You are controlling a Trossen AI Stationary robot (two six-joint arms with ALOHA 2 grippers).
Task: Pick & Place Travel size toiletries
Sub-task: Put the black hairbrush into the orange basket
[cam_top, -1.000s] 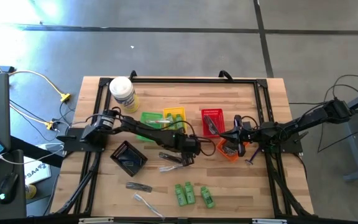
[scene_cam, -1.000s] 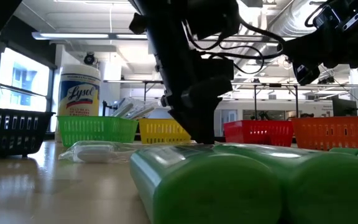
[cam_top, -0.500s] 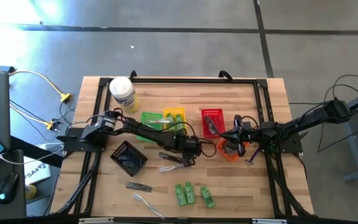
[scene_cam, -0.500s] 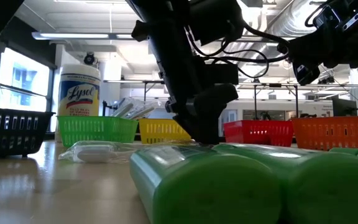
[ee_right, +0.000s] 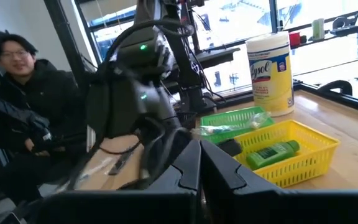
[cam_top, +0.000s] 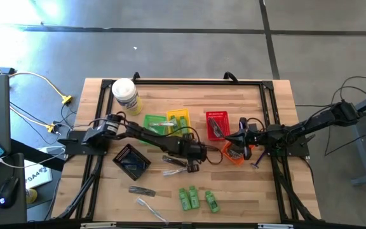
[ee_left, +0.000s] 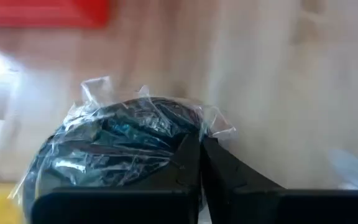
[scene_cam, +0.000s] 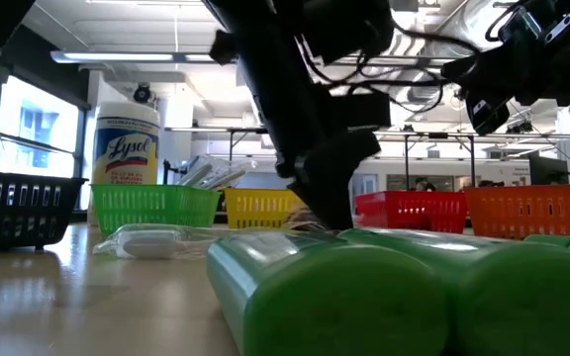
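Observation:
My left gripper (cam_top: 192,164) reaches down to the table's middle, beside the red basket (cam_top: 216,123), and is shut at a dark round flat piece in clear wrap (ee_left: 117,155). In the low view it (scene_cam: 332,213) stands behind the green bottles (scene_cam: 364,297). A black razor stick (cam_top: 173,160) and a clear-wrapped stick (cam_top: 173,170) lie just left of it. More green bottles (cam_top: 189,197) lie near the front edge. My right gripper (cam_top: 241,141) waits shut over the orange basket (cam_top: 232,154). My left gripper comes slanting down from the table's left. Its shut fingertips (ee_left: 191,149) meet the crinkled clear wrap at the round piece's edge (ee_left: 213,127). The piece lies flat on the table. Whether wrap alone or the piece too is pinched, I cannot tell.
Green (cam_top: 154,122) and yellow (cam_top: 178,119) baskets stand behind the left arm, a black basket (cam_top: 131,160) near its elbow. A large white jar (cam_top: 124,95) is at the far left. A razor stick (cam_top: 142,190) and a clear stick (cam_top: 148,207) lie front left.
My left gripper has shifted a little toward the table's right and near edge, sunk slightly, rolled a bit and shut at the wrapped round piece. My right arm has kept still.

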